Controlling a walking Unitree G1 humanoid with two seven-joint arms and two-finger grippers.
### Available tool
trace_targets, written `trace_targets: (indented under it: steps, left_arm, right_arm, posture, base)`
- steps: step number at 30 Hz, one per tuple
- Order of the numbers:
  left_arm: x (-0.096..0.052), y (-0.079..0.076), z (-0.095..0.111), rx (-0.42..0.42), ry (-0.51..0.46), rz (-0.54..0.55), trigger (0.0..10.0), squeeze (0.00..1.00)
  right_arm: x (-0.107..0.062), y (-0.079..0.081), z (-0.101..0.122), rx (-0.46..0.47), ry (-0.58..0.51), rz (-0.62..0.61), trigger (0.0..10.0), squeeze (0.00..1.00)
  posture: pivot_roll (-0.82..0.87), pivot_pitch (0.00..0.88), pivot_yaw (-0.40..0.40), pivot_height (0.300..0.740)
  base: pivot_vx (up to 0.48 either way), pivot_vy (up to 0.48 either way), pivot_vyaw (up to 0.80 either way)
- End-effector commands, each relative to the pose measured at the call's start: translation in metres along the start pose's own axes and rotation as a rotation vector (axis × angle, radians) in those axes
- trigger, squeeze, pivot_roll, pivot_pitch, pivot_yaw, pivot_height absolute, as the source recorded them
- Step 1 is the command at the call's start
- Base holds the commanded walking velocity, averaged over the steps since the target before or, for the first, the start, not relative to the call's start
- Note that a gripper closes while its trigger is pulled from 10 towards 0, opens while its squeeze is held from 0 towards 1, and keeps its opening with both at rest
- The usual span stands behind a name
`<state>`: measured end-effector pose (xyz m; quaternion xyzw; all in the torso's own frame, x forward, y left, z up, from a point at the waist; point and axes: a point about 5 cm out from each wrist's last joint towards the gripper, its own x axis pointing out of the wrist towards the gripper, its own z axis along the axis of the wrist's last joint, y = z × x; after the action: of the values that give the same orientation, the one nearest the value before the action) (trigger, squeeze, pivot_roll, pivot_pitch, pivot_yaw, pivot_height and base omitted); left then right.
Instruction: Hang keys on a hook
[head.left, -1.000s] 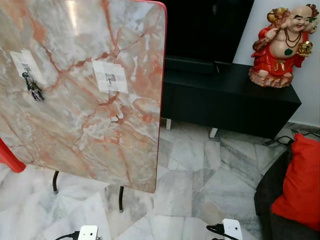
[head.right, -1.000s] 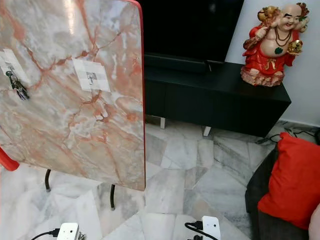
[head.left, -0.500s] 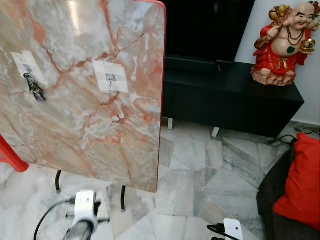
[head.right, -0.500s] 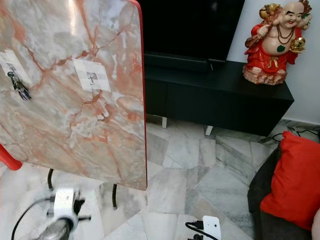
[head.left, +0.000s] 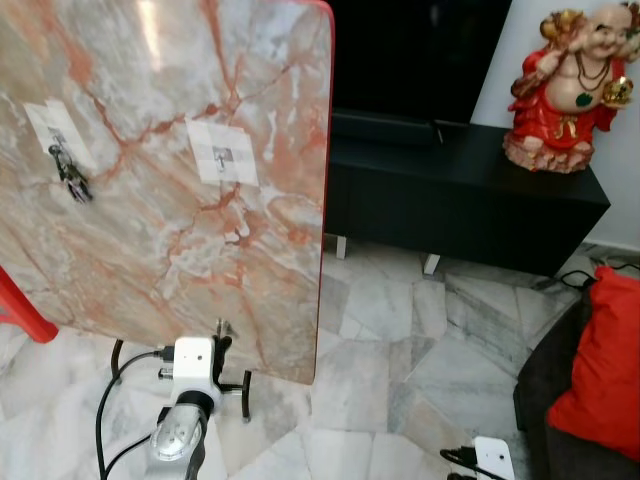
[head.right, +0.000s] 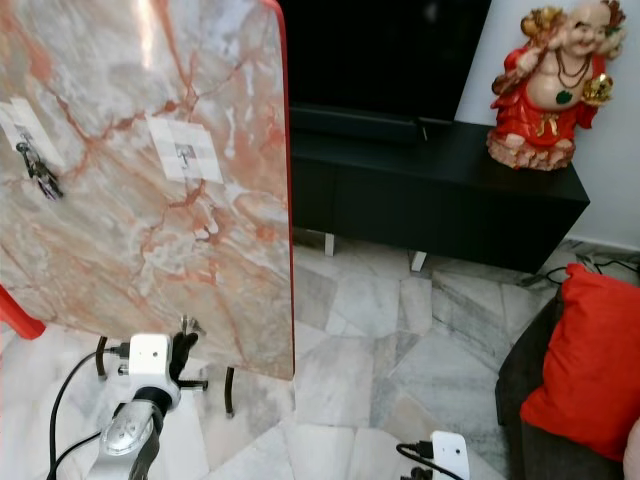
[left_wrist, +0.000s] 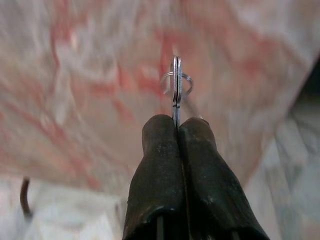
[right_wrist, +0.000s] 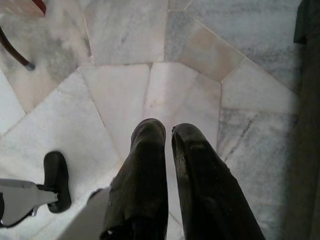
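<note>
Nearest, the right gripper (right_wrist: 167, 137) hangs low over the pale marble floor (head.left: 400, 350), its fingers a narrow slit apart and holding nothing. At about 7 o'clock in the head views, the left gripper (head.left: 222, 335) is raised before the lower edge of the tilted marble-patterned panel (head.left: 170, 200); its fingers are pressed together on a key (left_wrist: 176, 87) that stands edge-on above the fingertips, its ring beside it. Up the panel, toward 12 o'clock from the gripper, a bare hook (head.left: 221, 156) sits on a white patch; at 10 o'clock another hook carries a hanging bunch of keys (head.left: 70, 175). Farther back stand a black cabinet (head.left: 470, 200) bearing a red figurine (head.left: 570, 90), and at 4 o'clock a red cushion (head.left: 605, 360).
</note>
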<state>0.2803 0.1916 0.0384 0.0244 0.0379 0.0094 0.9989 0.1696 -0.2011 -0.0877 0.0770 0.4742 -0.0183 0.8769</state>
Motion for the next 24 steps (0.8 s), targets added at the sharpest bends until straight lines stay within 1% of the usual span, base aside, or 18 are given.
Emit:
trace_targets:
  steps: [1,2,3,5,7,9,10,11,15,17,20,21,22,24]
  left_arm:
    - [0.011,-0.001,0.018,-0.009,-0.054,0.011,10.0,0.0]
    - [0.012,-0.001,0.021,-0.01,-0.062,0.011,10.0,0.0]
    - [0.016,-0.002,0.028,-0.008,-0.08,0.008,10.0,0.0]
    - [0.02,-0.005,0.039,0.006,-0.104,-0.009,10.0,0.0]
    - [0.021,-0.006,0.044,0.013,-0.12,-0.018,10.0,0.0]
    - [0.023,-0.007,0.051,0.01,-0.137,-0.021,10.0,0.0]
    - [0.023,-0.008,0.057,0.013,-0.154,-0.023,10.0,0.0]
    - [0.023,-0.008,0.059,0.013,-0.16,-0.022,10.0,0.0]
    - [0.024,-0.01,0.064,0.007,-0.171,-0.021,10.0,0.0]
    - [0.024,-0.013,0.071,0.009,-0.191,-0.031,10.0,0.0]
    - [0.025,-0.014,0.076,0.006,-0.195,-0.033,10.0,0.0]
    - [0.026,-0.014,0.08,-0.006,-0.203,-0.031,10.0,0.0]
    - [0.027,-0.013,0.084,-0.013,-0.211,-0.027,10.0,0.0]
    - [0.027,-0.013,0.086,-0.011,-0.215,-0.03,10.0,0.0]
  right_arm:
    - [0.002,0.009,-0.001,0.009,0.009,0.003,10.0,0.0]
    - [0.002,0.01,-0.001,0.007,0.009,0.005,10.0,0.0]
    - [0.004,0.018,-0.002,0.004,0.009,0.013,10.0,0.0]
    - [0.005,0.027,-0.003,0.003,0.01,0.021,10.0,0.0]
    - [0.005,0.029,-0.003,0.002,0.01,0.023,10.0,0.0]
    - [0.006,0.035,-0.007,-0.005,0.017,0.029,10.0,0.0]
    - [0.005,0.04,-0.014,-0.002,0.028,0.031,10.0,0.0]
    - [0.005,0.041,-0.017,0.0,0.032,0.032,10.0,0.0]
    - [0.004,0.045,-0.021,-0.002,0.038,0.034,10.0,0.0]
    - [0.004,0.049,-0.025,-0.009,0.044,0.039,10.0,0.0]
    - [0.004,0.045,-0.022,-0.009,0.038,0.035,10.0,0.0]
    - [0.004,0.043,-0.019,-0.006,0.033,0.03,10.0,0.0]
    - [0.004,0.043,-0.019,-0.007,0.031,0.03,10.0,0.0]
    - [0.004,0.043,-0.019,-0.007,0.031,0.03,10.0,0.0]
  posture:
    - [0.01,0.0,-0.059,0.74]
    - [0.01,0.0,-0.059,0.74]
    - [0.0,0.0,-0.057,0.74]
    - [0.0,0.0,-0.056,0.74]
    - [0.0,0.0,-0.056,0.74]
    - [0.0,0.0,-0.054,0.74]
    - [0.0,0.0,-0.054,0.74]
    - [0.0,0.0,-0.053,0.74]
    - [0.0,0.0,-0.055,0.74]
    - [0.0,0.0,-0.055,0.74]
    - [0.0,0.0,-0.054,0.74]
    - [0.01,0.0,-0.054,0.74]
    - [0.01,0.0,-0.054,0.74]
    - [0.01,0.0,-0.054,0.74]
  base:
    - [0.0,0.0,0.0]
    - [0.0,0.0,0.0]
    - [0.0,0.0,0.0]
    - [0.0,0.0,0.0]
    - [0.0,0.0,0.0]
    - [0.0,0.0,0.0]
    - [0.0,0.0,0.0]
    - [0.0,0.0,0.0]
    - [0.0,0.0,0.0]
    - [0.0,0.0,0.0]
    - [0.0,0.0,0.0]
    - [0.0,0.0,0.0]
    - [0.0,0.0,0.0]
    - [0.0,0.0,0.0]
